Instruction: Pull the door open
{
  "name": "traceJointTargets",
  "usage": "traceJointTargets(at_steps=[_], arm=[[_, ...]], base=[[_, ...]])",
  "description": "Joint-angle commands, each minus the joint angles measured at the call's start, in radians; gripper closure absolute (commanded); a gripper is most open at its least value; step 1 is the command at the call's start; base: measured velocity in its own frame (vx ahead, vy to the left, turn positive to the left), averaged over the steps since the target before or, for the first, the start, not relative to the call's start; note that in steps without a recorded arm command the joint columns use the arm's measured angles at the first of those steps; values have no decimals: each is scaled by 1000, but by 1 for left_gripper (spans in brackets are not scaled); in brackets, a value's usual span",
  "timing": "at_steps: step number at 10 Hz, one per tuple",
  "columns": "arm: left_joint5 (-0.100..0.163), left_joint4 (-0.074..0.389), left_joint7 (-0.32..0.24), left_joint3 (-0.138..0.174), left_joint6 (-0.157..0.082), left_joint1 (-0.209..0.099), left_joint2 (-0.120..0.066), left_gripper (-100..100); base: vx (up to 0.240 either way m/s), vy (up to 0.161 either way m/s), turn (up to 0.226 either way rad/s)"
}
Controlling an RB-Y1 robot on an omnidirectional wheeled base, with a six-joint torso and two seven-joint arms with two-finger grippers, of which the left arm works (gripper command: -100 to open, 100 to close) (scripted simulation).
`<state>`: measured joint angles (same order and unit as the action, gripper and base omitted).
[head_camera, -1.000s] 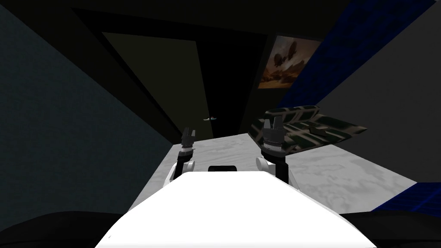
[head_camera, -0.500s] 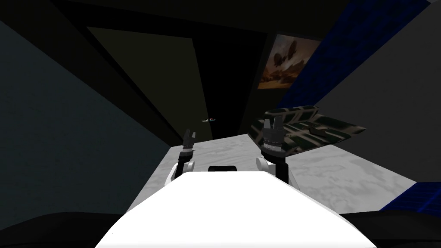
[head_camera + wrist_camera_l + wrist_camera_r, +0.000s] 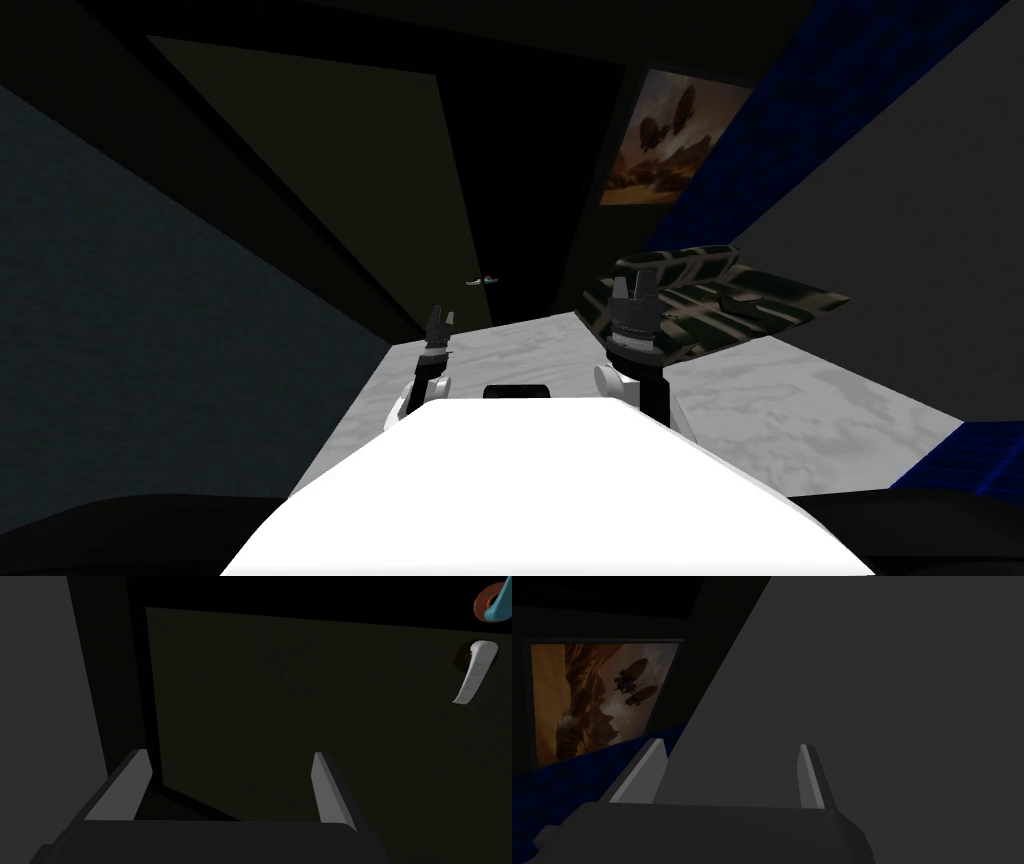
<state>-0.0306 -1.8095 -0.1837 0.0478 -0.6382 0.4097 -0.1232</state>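
The left pincer [image 3: 230,753] is hovering with its fingers spread wide and nothing between them, facing the dark olive door [image 3: 300,716]. It is aiming at the plain panel close to the dark frame edge. The light grey lever handle [image 3: 475,671] is sitting well apart from it, out toward the panel's other side. In the head view that handle is lying farther away and slightly to the right of the left pincer, at the panel's right edge, where a black area [image 3: 530,180] is beginning. I judge that the open fingers are being held ready for the lever and that the arm is not yet lined up with it. The hand needs to travel right and farther in before it can close. The right pincer [image 3: 634,290] is standing raised on the right, its fingers also parted and empty. It is probably being kept back so that the door has room to swing toward the robot over the pale grey floor [image 3: 520,345].
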Motion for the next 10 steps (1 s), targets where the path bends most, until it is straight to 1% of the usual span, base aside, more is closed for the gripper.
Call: traceJointTargets(at_steps=[1,10], arm=[[2,35,0,4,-11,-3,-2,-100],[26,255,-16,49,-61,-42,-34,-100]], base=[[90,-11,-39],[100,-12,-32]])
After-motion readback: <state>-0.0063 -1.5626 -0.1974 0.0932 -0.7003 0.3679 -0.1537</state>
